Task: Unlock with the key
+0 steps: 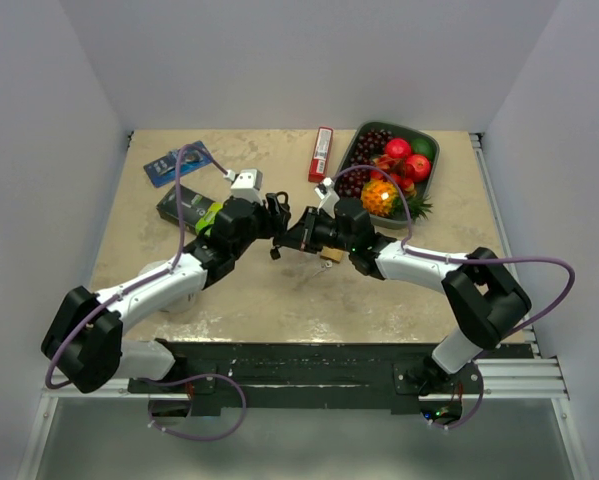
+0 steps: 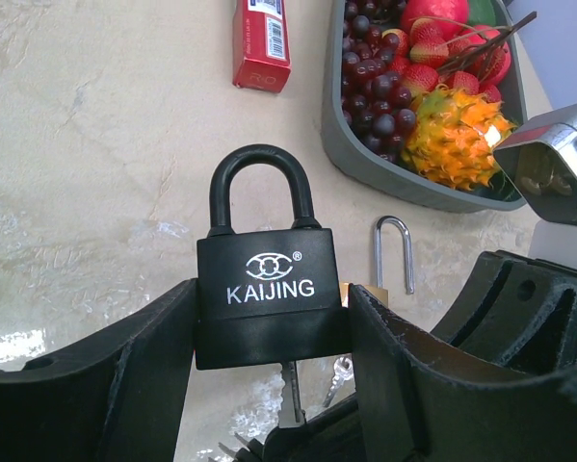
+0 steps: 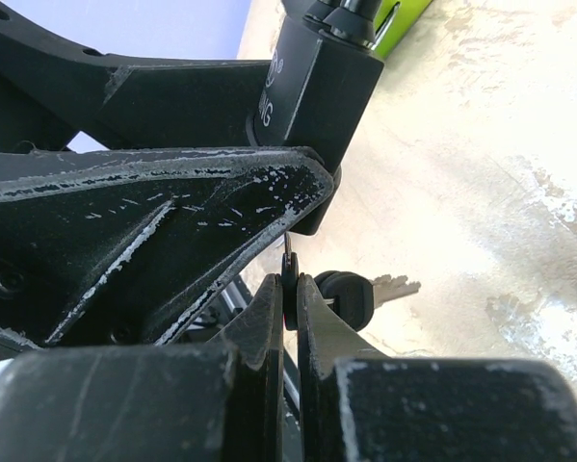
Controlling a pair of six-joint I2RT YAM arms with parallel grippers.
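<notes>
The black padlock [image 2: 267, 289], stamped KAIJING, stood upright over mid-table, clamped in the left gripper [image 2: 271, 322]. Beneath it the right gripper [image 3: 290, 289] pinched the key [image 2: 291, 385], blade meeting the lock's underside. The tabletop [image 1: 279, 300] was marbled beige, the walls [image 1: 279, 60] white. The red box [image 2: 261, 43] bore unreadable print; a second padlock [image 2: 392, 252] sat half-hidden behind a finger.

A beige, marbled table [image 1: 279, 300] sits boxed in by plain white walls: a back wall [image 1: 309, 60], a left wall [image 1: 29, 150] and a right wall [image 1: 569, 130]. A silver rail [image 1: 492, 200] runs along its right edge. Soft, even light leaves pale glare on the tabletop.
</notes>
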